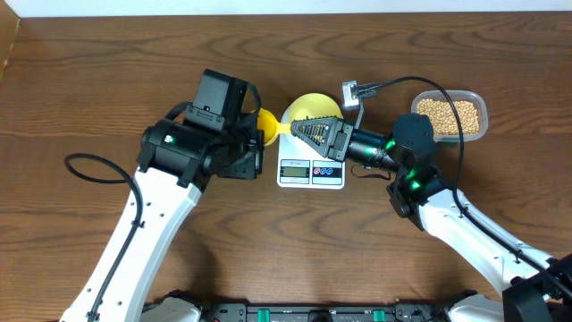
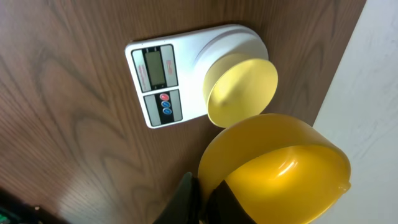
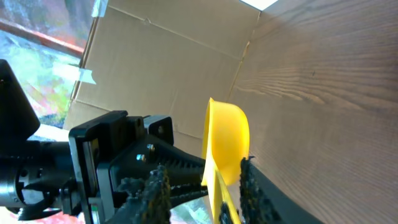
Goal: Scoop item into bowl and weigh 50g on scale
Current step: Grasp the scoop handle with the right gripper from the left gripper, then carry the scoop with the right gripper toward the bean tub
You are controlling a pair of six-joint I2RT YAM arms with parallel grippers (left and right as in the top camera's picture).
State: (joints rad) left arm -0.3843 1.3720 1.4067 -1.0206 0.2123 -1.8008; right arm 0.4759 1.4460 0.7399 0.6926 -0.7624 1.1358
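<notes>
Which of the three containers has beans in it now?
The clear tub, far right, holds the beans. The pale bowl on the scale is empty, and none show in the yellow scoop.

The bowl point(image 1: 304, 107) sits on the scale point(image 1: 311, 172). The scoop point(image 1: 269, 126) is just left of it, and the tub point(image 1: 484, 116) of beans point(image 1: 447, 112) is well right.

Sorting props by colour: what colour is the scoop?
Bright yellow scoop, best in the left wrist view.

Yel. scoop point(image 2: 280, 168), pale-yel. bowl point(image 2: 242, 87), wht scale point(image 2: 186, 56)
</notes>
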